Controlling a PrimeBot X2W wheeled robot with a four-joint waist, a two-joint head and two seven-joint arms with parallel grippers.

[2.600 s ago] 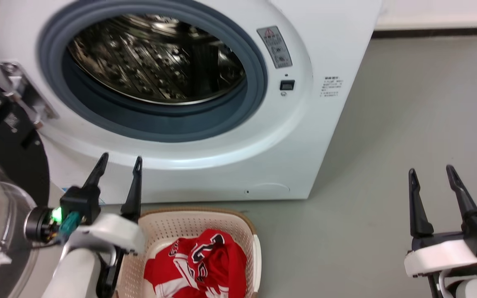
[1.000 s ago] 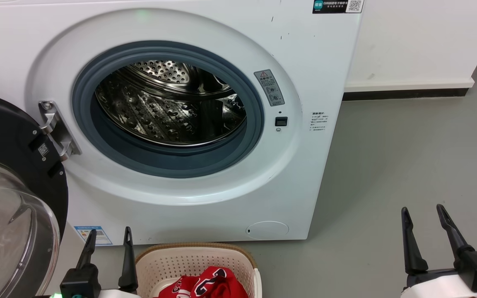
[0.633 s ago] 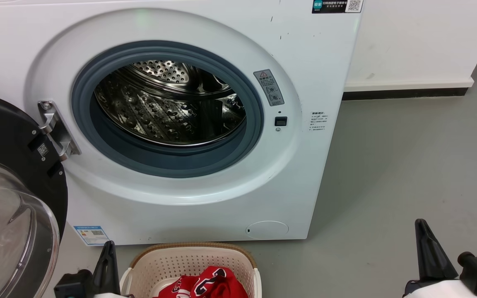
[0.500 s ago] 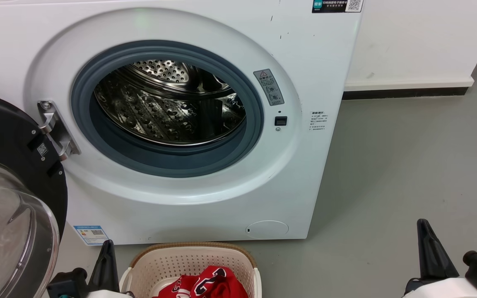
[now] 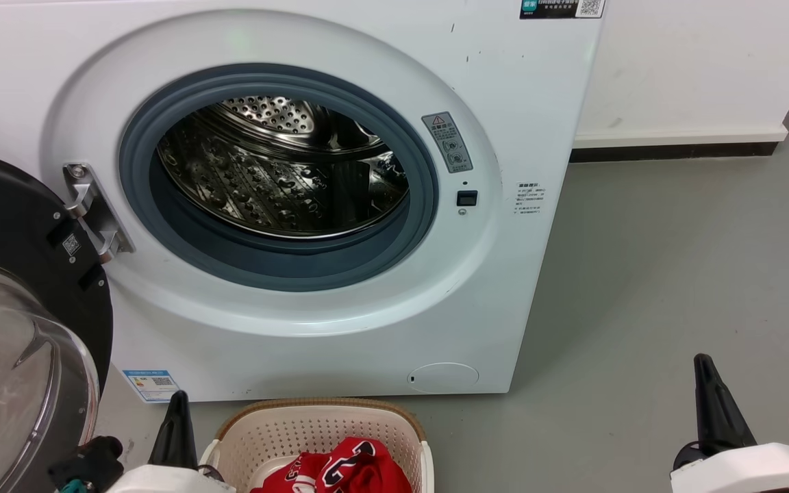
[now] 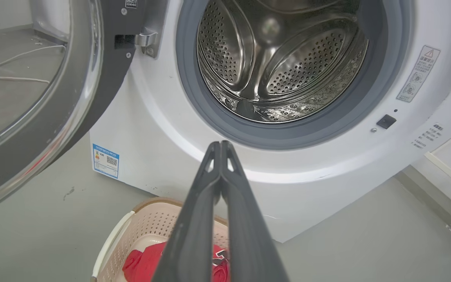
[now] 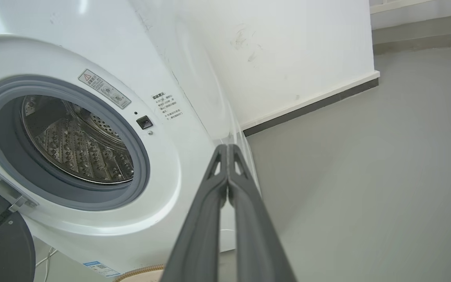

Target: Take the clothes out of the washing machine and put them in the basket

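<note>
Clothes [image 5: 343, 469] lie in the basket [image 5: 319, 405], near me, just right of my left gripper [image 6: 220, 145] (fingers together); right gripper [image 7: 227, 147], likewise pressed together, sits well right. The washer [image 5: 340, 342] looks emptied.

The right gripper [image 7: 227, 148], fingers [image 7: 204, 223] pressed tip to tip, points past the front corner of the washing machine [image 7: 92, 51], steel drum [image 7: 76, 149] one side, grey floor [image 7: 366, 176] the other.

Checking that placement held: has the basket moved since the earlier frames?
No. The basket stays before the washing machine, its rim below and left of the round cap.
</note>
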